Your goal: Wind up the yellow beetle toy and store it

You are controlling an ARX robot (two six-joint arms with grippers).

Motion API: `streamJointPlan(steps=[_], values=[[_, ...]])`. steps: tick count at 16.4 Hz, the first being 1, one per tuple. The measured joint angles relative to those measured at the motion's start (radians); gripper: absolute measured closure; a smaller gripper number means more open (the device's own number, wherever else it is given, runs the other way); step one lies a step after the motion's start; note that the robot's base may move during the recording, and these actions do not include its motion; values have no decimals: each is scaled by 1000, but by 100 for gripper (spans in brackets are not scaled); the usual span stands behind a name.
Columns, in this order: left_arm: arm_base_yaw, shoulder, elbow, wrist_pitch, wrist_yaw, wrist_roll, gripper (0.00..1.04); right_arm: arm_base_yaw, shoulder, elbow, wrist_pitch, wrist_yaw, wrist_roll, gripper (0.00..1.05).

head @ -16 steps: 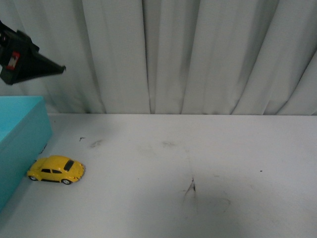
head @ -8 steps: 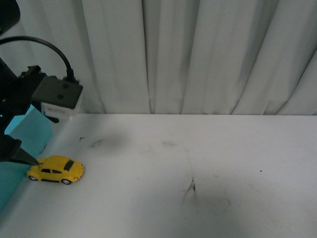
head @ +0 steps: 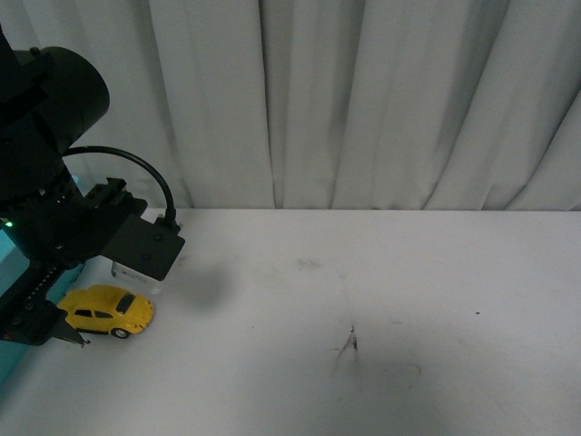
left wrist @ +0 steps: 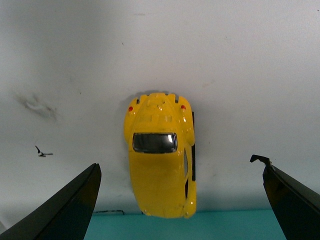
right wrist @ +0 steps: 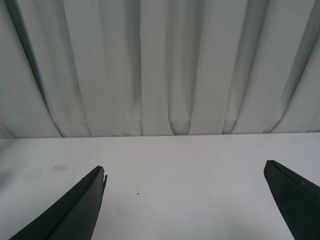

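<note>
The left arm (head: 54, 182) had dropped lower over the yellow beetle toy (head: 105, 310), which sat unmoved on the table (head: 363, 291) at eight o'clock, beside the teal box (left wrist: 225, 226). The left gripper (left wrist: 176, 163) straddled it wide open, not touching; the right gripper (right wrist: 184, 166) gaped empty.

Left arm (head: 41, 209): matte black throughout. Fat rounded cylindrical housing (head: 64, 91) at the upper end. Thin black cable (head: 145, 168), looped in an arc, plugged into a flat black rectangular block (head: 145, 245) with a pale, whitish piece on its underside. Small green light (head: 8, 222) on the body. Narrow black rail (head: 32, 289) lined with a row of fine pale marks.

Left jaws: two plain black wedges, smooth, tapering to thin tips; one tip with a ragged black scrap sticking out.

Right jaws: same black tapered wedges, unmarked.
</note>
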Motion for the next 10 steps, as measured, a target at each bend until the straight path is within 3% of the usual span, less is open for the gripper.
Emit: streamJointPlan(steps=[3,7,10], values=[[1,60,48,11,-16,-66,7,0,0,0,0,0,0,7],[29,130,74,-1,-72,-418,7,0,0,0,0,0,0,7],[40,147,89,37,-51,-406,7,0,0,0,0,0,0,7]])
